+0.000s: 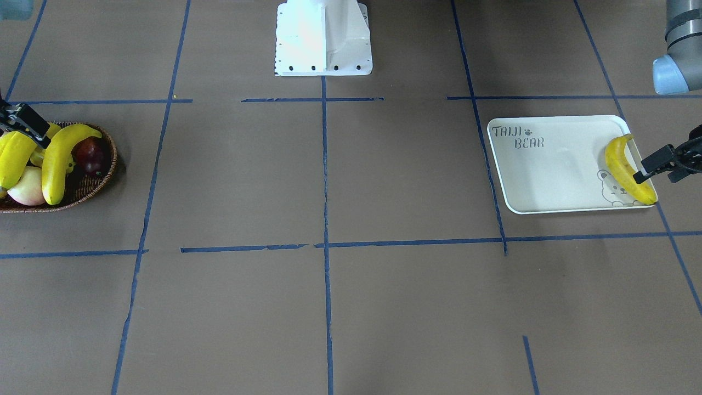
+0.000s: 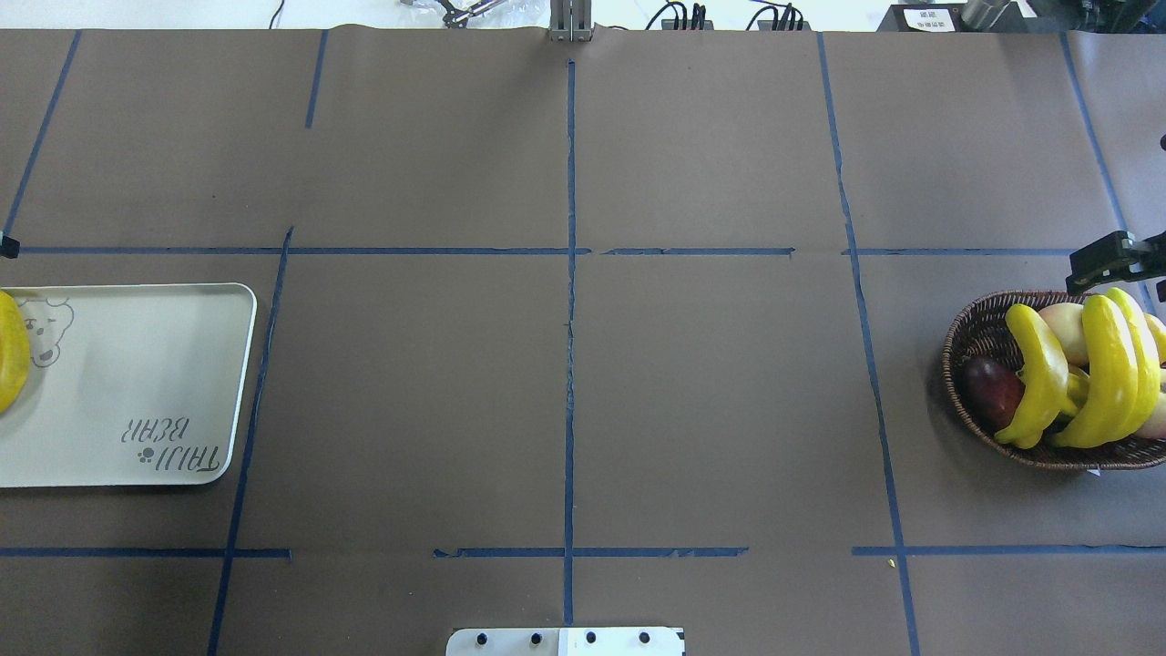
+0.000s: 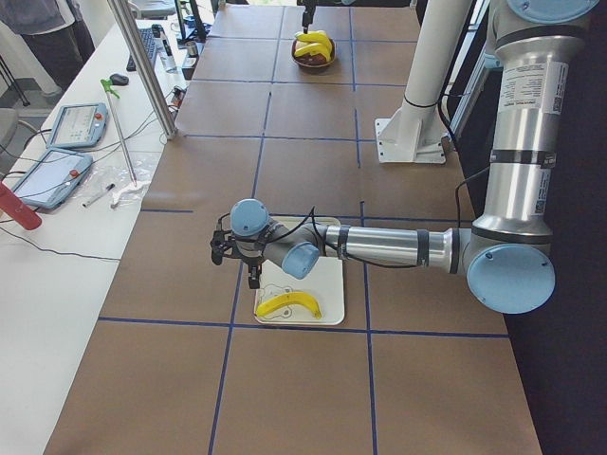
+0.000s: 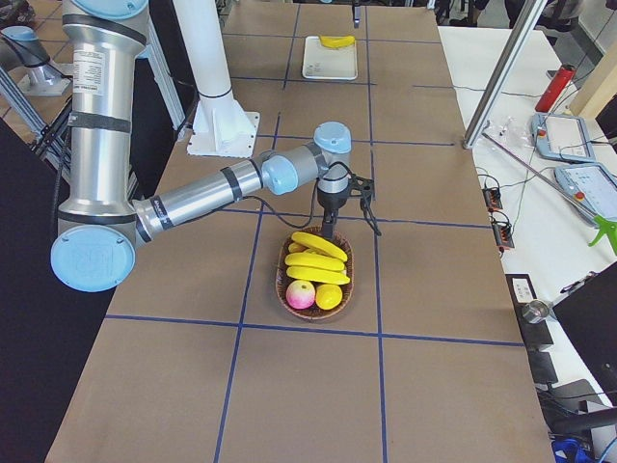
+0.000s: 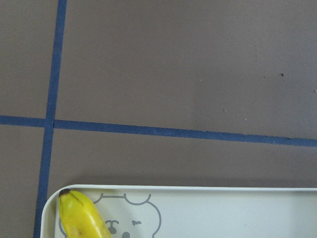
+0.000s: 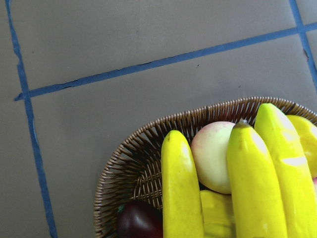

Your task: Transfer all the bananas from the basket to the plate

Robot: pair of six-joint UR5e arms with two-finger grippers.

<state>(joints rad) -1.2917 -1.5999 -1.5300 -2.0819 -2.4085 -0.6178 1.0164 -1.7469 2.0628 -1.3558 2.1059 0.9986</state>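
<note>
Brown table [image 2: 565, 410] crossed by blue tape [image 2: 570, 273] filled the scene. At the robot's left end sat a cream plate [image 1: 548, 164], with one banana [image 1: 625, 170] lying along its outer edge. At the right end, a wicker basket [image 2: 970, 342] held three bananas [image 2: 1107, 364] among other fruit. The left gripper [image 1: 658, 167] hovered just beside the plate's banana, and the right gripper [image 2: 1107, 260] hovered over the basket's rim. Both were wide open.

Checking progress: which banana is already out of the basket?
The banana lying alone on the cream plate, across its bear print; the others lie piled in the wicker basket.
</note>
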